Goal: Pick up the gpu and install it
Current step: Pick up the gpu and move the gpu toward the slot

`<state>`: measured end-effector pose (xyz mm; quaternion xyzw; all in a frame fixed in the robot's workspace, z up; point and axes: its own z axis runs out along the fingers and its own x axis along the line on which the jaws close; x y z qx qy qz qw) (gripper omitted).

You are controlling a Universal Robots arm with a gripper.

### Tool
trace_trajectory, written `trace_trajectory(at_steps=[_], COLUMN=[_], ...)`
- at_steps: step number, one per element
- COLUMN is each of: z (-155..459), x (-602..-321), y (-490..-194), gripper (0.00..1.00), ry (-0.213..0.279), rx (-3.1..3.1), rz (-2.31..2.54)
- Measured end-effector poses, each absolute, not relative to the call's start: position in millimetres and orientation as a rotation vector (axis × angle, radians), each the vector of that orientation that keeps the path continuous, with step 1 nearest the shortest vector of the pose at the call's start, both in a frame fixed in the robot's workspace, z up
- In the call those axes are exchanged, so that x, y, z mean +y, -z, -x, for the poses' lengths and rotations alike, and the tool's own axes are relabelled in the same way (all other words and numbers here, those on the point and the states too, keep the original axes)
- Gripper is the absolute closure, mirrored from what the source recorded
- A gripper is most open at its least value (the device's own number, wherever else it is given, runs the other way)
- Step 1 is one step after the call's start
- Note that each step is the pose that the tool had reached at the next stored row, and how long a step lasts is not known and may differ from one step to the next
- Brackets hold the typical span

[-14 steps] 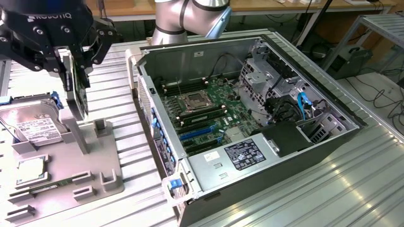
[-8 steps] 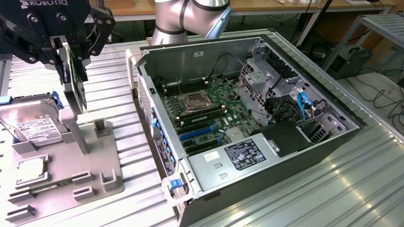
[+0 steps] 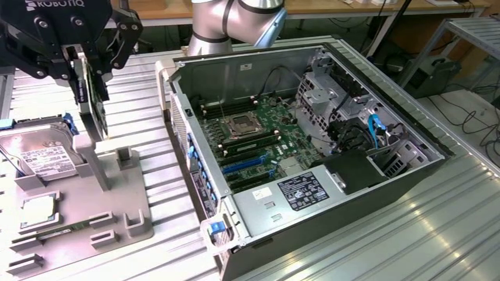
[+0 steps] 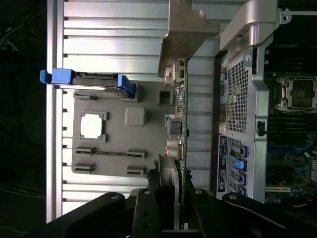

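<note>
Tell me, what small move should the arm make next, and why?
Probably carry the gpu sideways toward the open computer case. The gripper is shut on it, it hangs upright above the gray holder, and the blue slots lie to the exterior view's right.

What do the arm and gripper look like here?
The gripper is black with white ROBOTIQ lettering; its jaws are bolted link bars. The arm is a smooth silver-grey tube with a rounded joint.
</note>
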<state>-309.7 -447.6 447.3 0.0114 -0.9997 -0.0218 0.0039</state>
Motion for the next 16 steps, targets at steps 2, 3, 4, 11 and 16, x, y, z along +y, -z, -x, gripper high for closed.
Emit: trace_trajectory(at_steps=[2,3,4,11,16], z=[308,307,306,298,292], x=[-448,-448,-448,-448,-448], y=[-447,-447,-447,-447,-447], gripper=[0.72,0.72,0.72,0.72,0.72], ry=[0.068,0.068,0.068,0.068,0.068], rx=[-3.133,-3.133,-3.133,-3.133,-3.133], rz=[-0.036,-0.036,-0.036,-0.036,-0.036])
